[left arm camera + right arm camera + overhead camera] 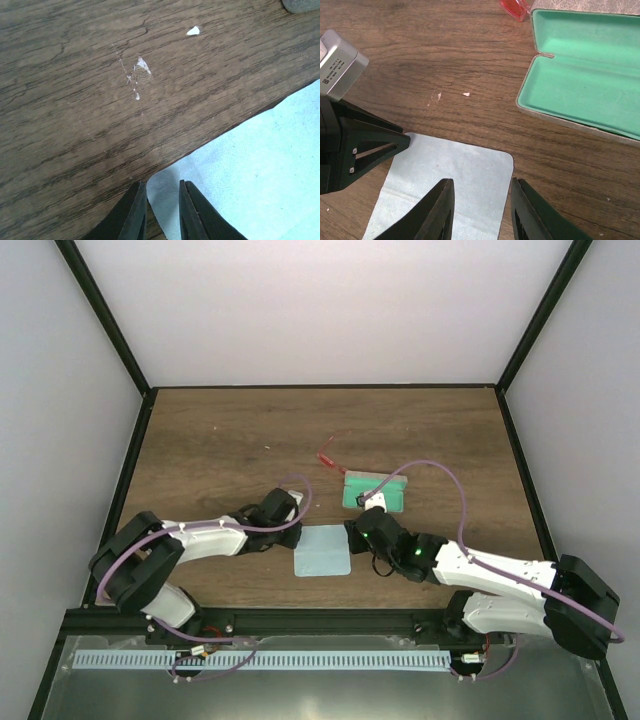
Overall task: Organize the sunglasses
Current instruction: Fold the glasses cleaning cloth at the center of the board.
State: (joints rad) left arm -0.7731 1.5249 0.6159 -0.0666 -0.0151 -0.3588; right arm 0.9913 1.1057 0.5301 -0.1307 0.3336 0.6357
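The red sunglasses (329, 457) lie on the table behind the open grey case (375, 492); only a red corner of them (515, 7) shows in the right wrist view. The case's green lining (585, 70) faces up and it holds nothing. A pale blue cloth (323, 551) lies flat in front of the case. My left gripper (161, 200) is narrowly open, its fingertips astride the cloth's far left corner (250, 165). My right gripper (482, 202) is open, well above the cloth's far right corner (455, 175).
The brown wooden table (220, 450) is walled by a black frame and white panels. The left gripper's body (360, 145) sits close on the left in the right wrist view. Small white chips mark the wood (141, 65).
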